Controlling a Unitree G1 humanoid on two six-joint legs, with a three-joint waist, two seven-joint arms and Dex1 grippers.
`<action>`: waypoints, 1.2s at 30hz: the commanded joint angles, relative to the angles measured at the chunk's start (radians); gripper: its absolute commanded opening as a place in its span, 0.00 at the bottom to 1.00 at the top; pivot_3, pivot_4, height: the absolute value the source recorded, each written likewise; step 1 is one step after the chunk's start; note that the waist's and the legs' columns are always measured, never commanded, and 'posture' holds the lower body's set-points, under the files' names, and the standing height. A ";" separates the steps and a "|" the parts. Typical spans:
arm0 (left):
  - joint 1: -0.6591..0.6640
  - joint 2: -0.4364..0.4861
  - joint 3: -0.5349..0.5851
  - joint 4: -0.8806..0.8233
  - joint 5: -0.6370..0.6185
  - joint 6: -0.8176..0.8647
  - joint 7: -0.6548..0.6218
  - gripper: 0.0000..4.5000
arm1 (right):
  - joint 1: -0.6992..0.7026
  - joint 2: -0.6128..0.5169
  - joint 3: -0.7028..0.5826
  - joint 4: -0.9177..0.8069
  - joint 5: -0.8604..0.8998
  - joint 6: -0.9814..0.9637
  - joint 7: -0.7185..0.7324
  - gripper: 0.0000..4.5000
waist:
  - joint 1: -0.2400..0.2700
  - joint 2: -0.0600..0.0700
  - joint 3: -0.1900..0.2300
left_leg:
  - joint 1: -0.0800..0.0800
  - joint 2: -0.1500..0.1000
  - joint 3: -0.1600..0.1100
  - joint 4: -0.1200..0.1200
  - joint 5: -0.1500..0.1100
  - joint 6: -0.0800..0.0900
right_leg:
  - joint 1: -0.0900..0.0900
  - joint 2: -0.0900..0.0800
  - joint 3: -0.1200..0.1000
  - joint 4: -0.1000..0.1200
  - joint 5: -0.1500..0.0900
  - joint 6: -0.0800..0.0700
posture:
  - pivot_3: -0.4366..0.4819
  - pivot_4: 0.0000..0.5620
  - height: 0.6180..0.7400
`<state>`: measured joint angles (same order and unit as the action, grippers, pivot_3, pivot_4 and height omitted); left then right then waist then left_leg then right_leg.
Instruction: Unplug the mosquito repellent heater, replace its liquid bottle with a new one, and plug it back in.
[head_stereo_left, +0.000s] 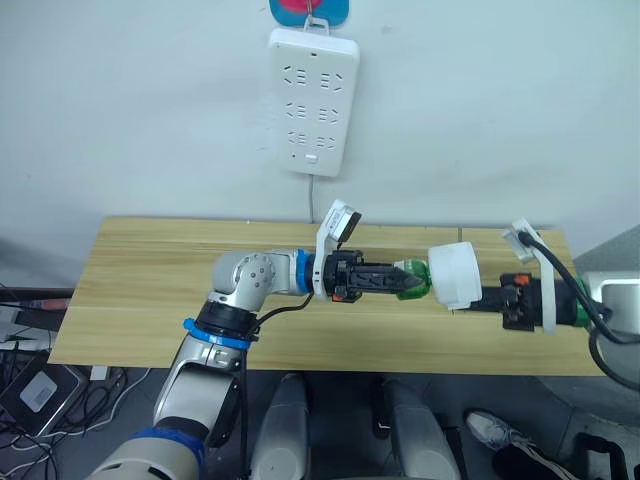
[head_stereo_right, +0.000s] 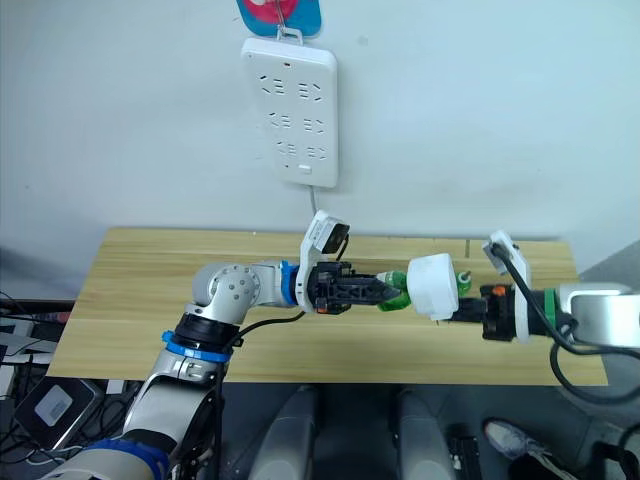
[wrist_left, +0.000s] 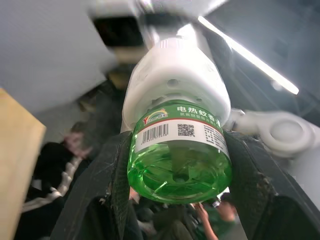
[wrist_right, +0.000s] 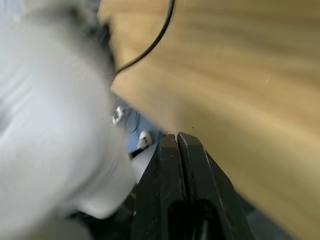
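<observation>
The white mosquito repellent heater hangs above the right half of the wooden table, between my two grippers. Its liquid bottle, translucent green with a white printed label, is seated neck-first in the heater. My left gripper is shut on the bottle's body, one black finger on each side. From the right, my right gripper is shut at the heater's back; its fingers look pressed together. A small green bottle with a white cap, the new one, peeks out just behind the heater.
A long white power strip hangs on the wall above the table's middle, with its cord running down behind the table. Cables and boxes lie on the floor at the left. The left half of the table is bare wood.
</observation>
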<state>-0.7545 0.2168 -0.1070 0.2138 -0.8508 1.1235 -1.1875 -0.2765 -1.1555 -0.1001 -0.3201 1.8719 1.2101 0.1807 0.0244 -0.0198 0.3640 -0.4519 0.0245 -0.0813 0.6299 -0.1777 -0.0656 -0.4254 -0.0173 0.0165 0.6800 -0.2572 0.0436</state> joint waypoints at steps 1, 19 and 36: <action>-0.024 -0.022 0.011 0.017 0.010 -0.032 0.005 0.52 | 0.052 -0.029 -0.054 -0.095 0.098 -0.037 0.022 0.01 | 0.000 0.000 0.000 | 0.000 0.000 0.000 0.000 0.000 0.000 | 0.000 0.000 0.000 0.000 0.000 0.000 | 0.60 0.59 1.00; 0.015 0.013 -0.093 -0.021 0.080 -0.097 -0.086 0.52 | -0.166 0.074 -0.026 -0.039 0.100 -0.145 0.123 0.01 | -0.004 0.000 0.000 | 0.000 0.001 0.000 0.000 0.000 0.000 | 0.000 0.001 0.000 0.000 -0.001 0.002 | 0.57 0.59 1.00; 0.025 0.043 -0.118 -0.081 0.060 -0.073 -0.139 0.52 | -0.238 0.123 0.037 0.010 0.100 -0.104 -0.223 0.01 | -0.009 0.000 0.000 | 0.000 0.001 0.000 0.000 0.000 0.000 | 0.000 0.001 0.000 0.000 0.000 0.000 | 0.57 0.60 1.00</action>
<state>-0.7206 0.2764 -0.2295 0.2084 -0.7425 1.0578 -1.2732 -0.5210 -1.0106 -0.0674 -0.3112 1.9771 1.1010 -0.0169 0.0153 -0.0198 0.3641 -0.4517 0.0252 -0.0815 0.6296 -0.1776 -0.0655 -0.4255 -0.0166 0.0165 0.6798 -0.2571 0.0433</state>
